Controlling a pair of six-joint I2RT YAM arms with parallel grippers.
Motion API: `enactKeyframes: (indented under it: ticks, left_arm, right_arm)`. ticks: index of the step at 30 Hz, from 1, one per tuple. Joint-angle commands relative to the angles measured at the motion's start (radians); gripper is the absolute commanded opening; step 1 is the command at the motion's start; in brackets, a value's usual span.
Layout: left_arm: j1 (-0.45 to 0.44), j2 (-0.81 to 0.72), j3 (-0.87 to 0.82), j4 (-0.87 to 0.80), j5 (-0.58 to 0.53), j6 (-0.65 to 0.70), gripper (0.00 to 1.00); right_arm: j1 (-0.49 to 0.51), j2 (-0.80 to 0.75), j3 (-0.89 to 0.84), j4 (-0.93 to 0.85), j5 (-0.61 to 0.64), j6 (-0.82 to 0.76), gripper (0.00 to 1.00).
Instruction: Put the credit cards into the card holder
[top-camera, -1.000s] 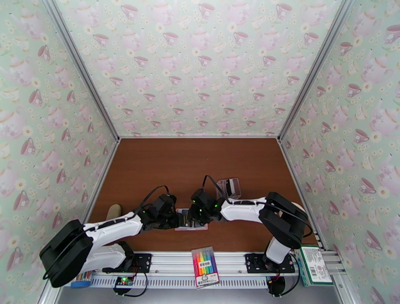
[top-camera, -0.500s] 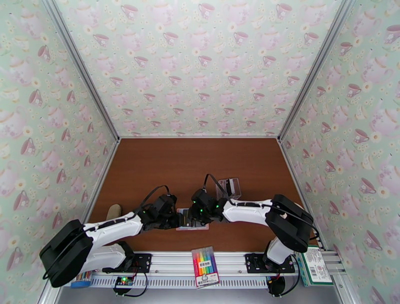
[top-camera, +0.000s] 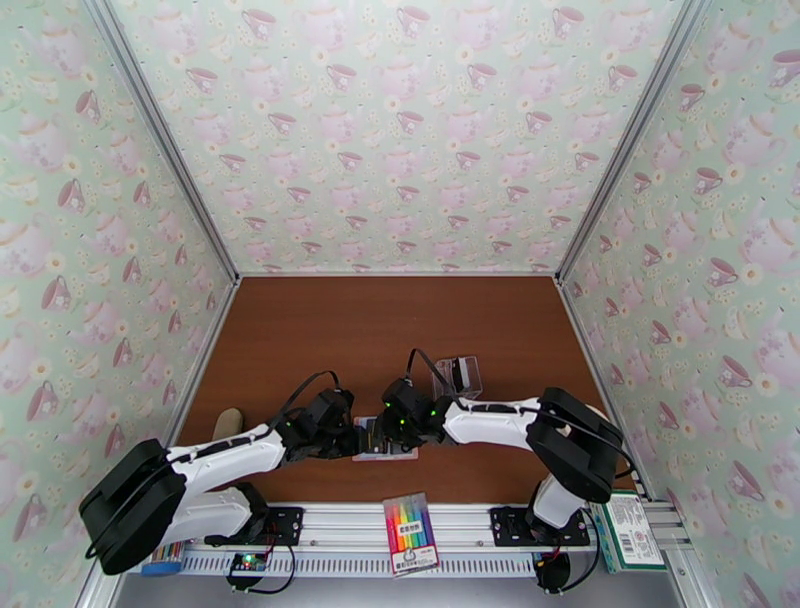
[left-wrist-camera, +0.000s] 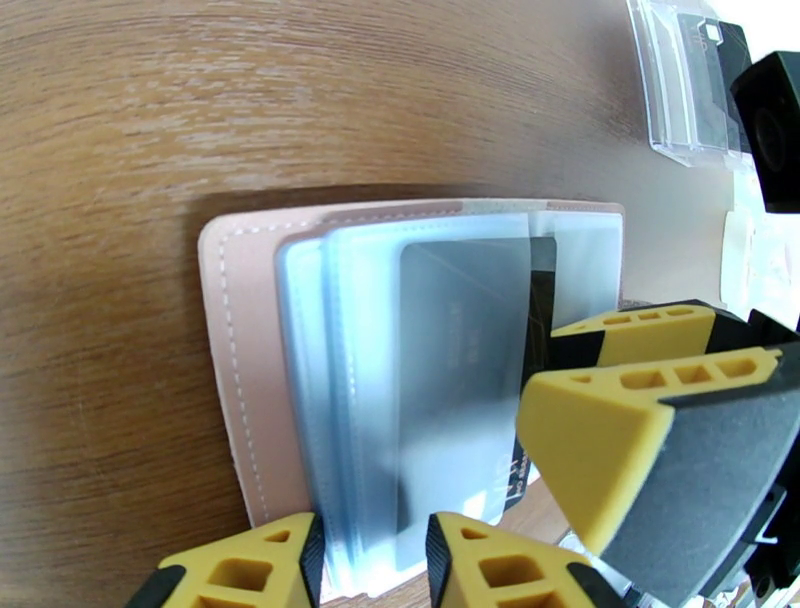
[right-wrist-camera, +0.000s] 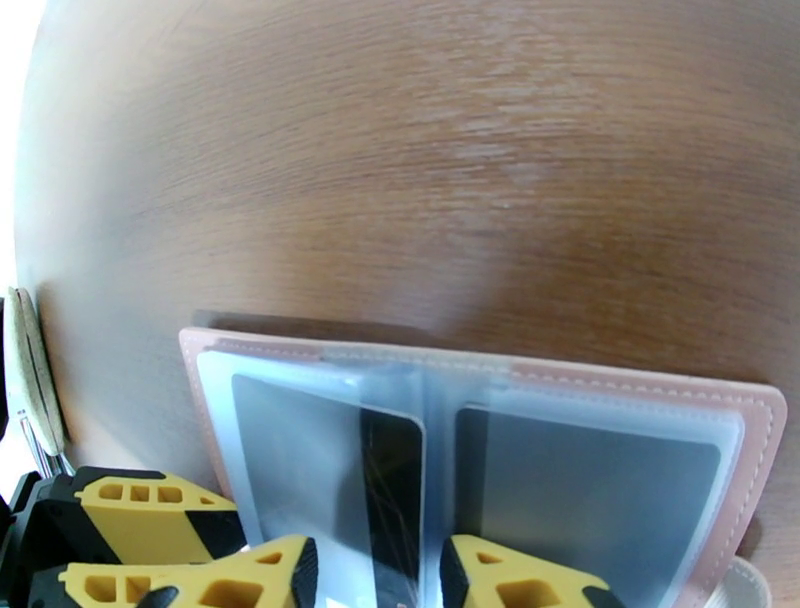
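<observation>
The credit card (right-wrist-camera: 390, 490) is lying between our right gripper's (right-wrist-camera: 378, 565) parted jaws, half tucked into the clear sleeves (right-wrist-camera: 218, 400); we cannot tell whether they are touching it. Our left gripper (left-wrist-camera: 375, 570) is standing partly open astride the clear sleeves' near edge. The card holder (left-wrist-camera: 235, 400) is lying open just beyond both.

One card holder (right-wrist-camera: 640, 375), two cards (right-wrist-camera: 590, 500) inside; one clear box (top-camera: 458, 375).
</observation>
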Motion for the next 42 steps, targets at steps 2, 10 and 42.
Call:
enactKeyframes:
  ticks: [2,10,42]
  left_arm:
    - [-0.006,0.010,0.000,0.005,-0.001,-0.001,0.35]
    - [-0.005,0.012,0.009,0.000,0.001,0.002,0.35]
    - [-0.006,-0.002,-0.004,0.000,-0.005,-0.002,0.36]
  right_arm:
    - [0.006,0.032,0.032,-0.014,-0.012,-0.013,0.39]
    - [0.009,0.037,0.044,-0.016,-0.021,-0.015,0.35]
    - [0.033,0.046,0.128,-0.139,0.050,-0.077,0.33]
